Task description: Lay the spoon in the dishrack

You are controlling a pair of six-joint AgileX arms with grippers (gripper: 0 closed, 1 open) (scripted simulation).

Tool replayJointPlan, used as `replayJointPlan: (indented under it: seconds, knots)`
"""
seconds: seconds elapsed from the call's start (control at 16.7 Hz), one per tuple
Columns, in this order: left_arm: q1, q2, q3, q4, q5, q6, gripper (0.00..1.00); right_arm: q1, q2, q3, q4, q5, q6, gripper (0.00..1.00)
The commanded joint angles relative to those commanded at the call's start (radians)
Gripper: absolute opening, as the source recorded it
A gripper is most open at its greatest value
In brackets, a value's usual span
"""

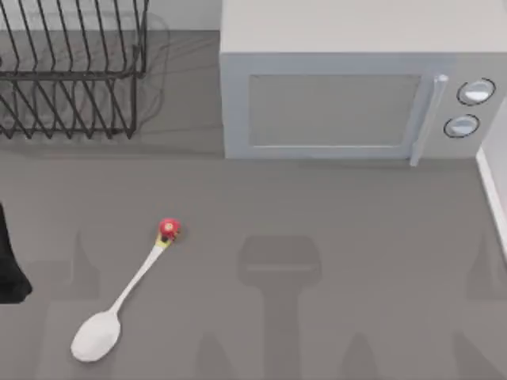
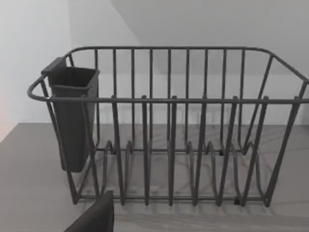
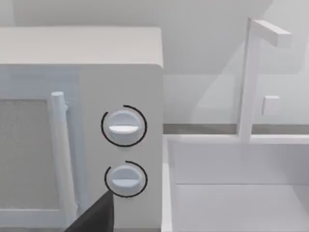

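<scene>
The left arm shows as a dark shape at the top view's left edge (image 1: pixel 12 265), level with the spoon's handle, and a dark sliver of the left pincer (image 2: pixel 94 217) juts into the left wrist view. Whether its fingers are spread or pressed together I cannot tell. It holds nothing that I can see.

The spoon (image 1: pixel 127 293) lies flat on the counter (image 1: pixel 333 237), to the right of that arm and near it. Its long axis runs on a diagonal: the white oval bowl sits toward the near edge and the left, and the thin handle climbs away to the right and ends in the red and yellow knob (image 1: pixel 168 229). By my judgement the left arm is plainly the nearer one and should make the pick, turning its fingers to close across the handle.

The dishrack (image 1: pixel 71 79) stands at the far left of the counter, straight beyond the spoon, with bare counter between them. In the left wrist view the rack (image 2: pixel 169 125) faces the camera, a dark cup (image 2: pixel 72 116) hanging on one end of its rim.

The grey microwave (image 1: pixel 348 103) stands to the rack's right, off the path. The right pincer (image 3: pixel 94 217) appears as a dark sliver before the microwave's knobs; its state I cannot tell, and the arm looks idle.
</scene>
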Motion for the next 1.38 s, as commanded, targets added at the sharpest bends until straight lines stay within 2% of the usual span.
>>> replayJointPlan:
  seconds: [0.24,0.48,0.66,1.08,1.38]
  knots:
    - [-0.011,0.032,0.031,-0.024,0.001,0.0,1.0,0.0,0.0,0.0,0.0,0.0,0.0,1.0]
    - [-0.063,0.223,0.201,-0.157,-0.001,0.002,1.0,0.0,0.0,0.0,0.0,0.0,0.0,1.0]
    - [-0.122,0.475,0.389,-0.307,-0.004,0.008,1.0,0.0,0.0,0.0,0.0,0.0,0.0,1.0]
    - [-0.287,1.218,0.863,-0.714,-0.001,0.031,1.0,0.0,0.0,0.0,0.0,0.0,0.0,1.0]
    - [-0.386,1.601,1.139,-0.946,0.004,0.043,1.0,0.0,0.0,0.0,0.0,0.0,0.0,1.0]
